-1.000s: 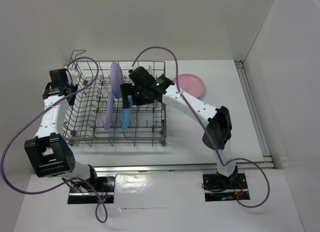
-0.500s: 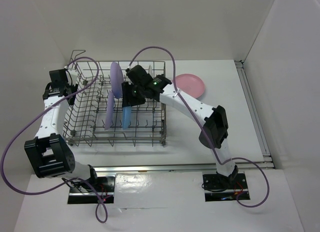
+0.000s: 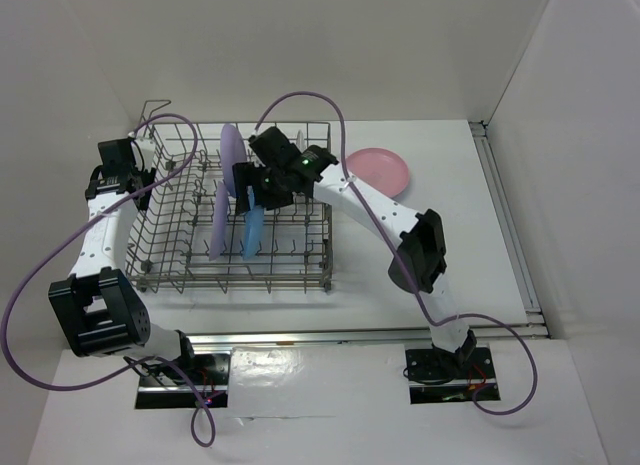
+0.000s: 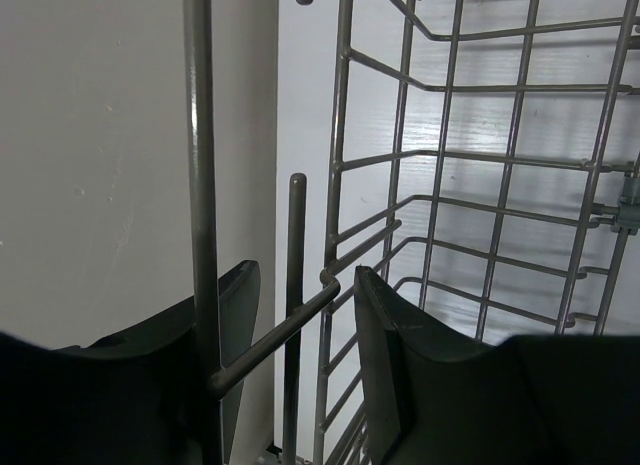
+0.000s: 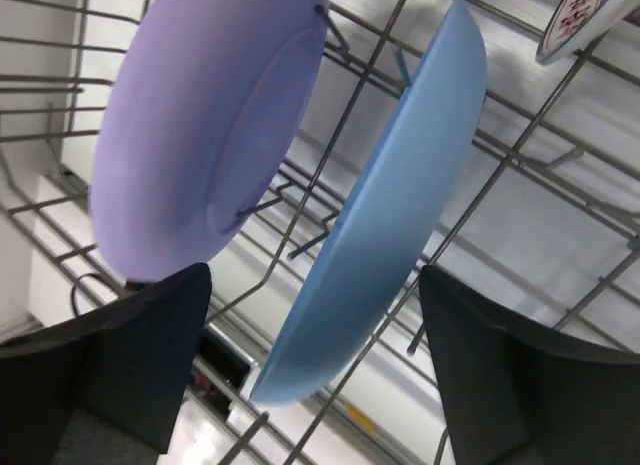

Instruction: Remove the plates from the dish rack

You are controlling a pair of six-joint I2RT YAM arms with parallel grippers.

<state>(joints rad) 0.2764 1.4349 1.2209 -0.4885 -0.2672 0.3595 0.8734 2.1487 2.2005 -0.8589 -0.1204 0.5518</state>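
Top external view has the dish rack (image 3: 175,250) sitting left of centre on the white table (image 3: 470,245), with at least four plates standing on edge between its tines. One lavender plate (image 3: 232,157) is toward the far side, a second lavender plate (image 3: 218,223) stands nearer, and the blue plate (image 3: 254,233) is just beside that one. Over on the right, a pink plate (image 3: 380,169) lies flat on the table, apart from the rack. Now the right gripper (image 3: 252,192) is down in the rack at the blue plate, and the right wrist view shows it plainly. Its jaws are spread wide, with fingers (image 5: 140,355) on either side of the blue plate's edge, a gap showing on both sides and nothing held. And the left gripper (image 3: 140,157) is at the rack's left side. The left wrist view shows its fingers (image 4: 385,355) set narrow either side of a rack wire, and whether they pinch it I cannot tell.
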